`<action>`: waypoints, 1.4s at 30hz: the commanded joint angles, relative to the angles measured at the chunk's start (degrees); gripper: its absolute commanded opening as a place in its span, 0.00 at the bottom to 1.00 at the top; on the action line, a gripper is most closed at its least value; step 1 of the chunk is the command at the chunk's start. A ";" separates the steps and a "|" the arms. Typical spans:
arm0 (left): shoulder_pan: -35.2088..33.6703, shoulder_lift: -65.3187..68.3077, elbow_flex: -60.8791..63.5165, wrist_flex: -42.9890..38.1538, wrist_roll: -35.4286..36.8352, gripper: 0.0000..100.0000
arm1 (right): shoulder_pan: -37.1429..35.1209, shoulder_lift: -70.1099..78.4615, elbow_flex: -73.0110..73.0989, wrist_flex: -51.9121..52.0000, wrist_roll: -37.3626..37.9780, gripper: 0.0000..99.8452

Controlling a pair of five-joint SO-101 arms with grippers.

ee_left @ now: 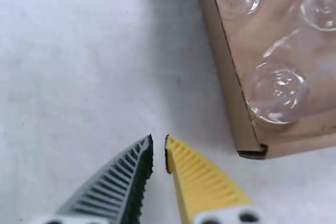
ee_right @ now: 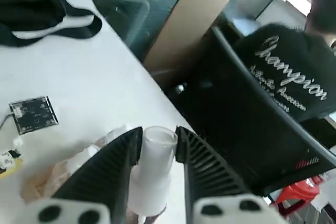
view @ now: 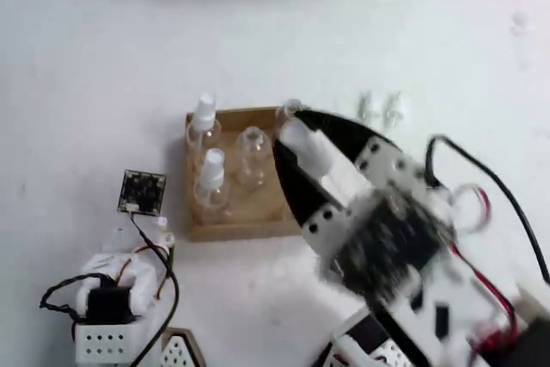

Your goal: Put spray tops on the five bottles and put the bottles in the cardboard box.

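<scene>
board: small black square circuit board (view: pixel 142 192), wired, on the left arm above the white bench (view: pixel 86 58) at 9 o'clock of the box in the high view. Not part of the job.
left hand: left hand (ee_left: pixel 159 145) low over the bench, grey and yellow fingers all but closed, thin gap, nothing in it. Box corner just beside it at 3 o'clock.
box: shallow brown cardboard box (view: pixel 241 231), mid-bench, open side up.
bottles in box: four clear plastic bottles standing inside. Two white-topped bottles (view: pixel 204 122) (view: pixel 211 180) along the 9 o'clock wall. One bare-necked clear bottle (view: pixel 252 156) mid-box, looks uncapped. A fourth partly hidden by the right hand.
right hand: right hand (ee_right: pixel 157 129) clamped on a white cylindrical spray top with a clear cap (ee_right: pixel 156 166), one black finger on each side. In the high view it sits over the box's 3 o'clock wall.
key relation: bare-necked clear bottle is near, at roughly 9 o'clock from the held top. Top's long axis runs along the fingers and points toward 11 o'clock in the high view, so tilted, not plumb. My read: it has to come upright over the neck before going down. Right arm is the nearer one.
under the top: can't tell whether a bottle hangs below it.
loose parts: two small clear items (view: pixel 370 109) on the bench outside the box, at its 1 o'clock. Too small to identify.
print: no readable label on bottles or box.
</scene>
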 commanded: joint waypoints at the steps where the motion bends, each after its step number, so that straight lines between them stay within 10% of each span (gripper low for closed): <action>1: 0.66 -0.48 0.09 0.26 -0.35 0.05 | -0.57 -6.81 13.45 -9.80 -0.62 0.02; 19: 0.66 -0.48 0.09 0.26 -0.35 0.05 | 1.54 -18.86 70.68 -92.26 -0.62 0.01; 30: 0.66 -0.48 0.09 0.26 -0.35 0.05 | 8.75 -11.03 71.82 -97.54 -23.56 0.01; 42: 0.66 -0.48 0.09 0.26 -0.35 0.05 | 9.80 -15.25 78.24 -94.37 -21.27 0.01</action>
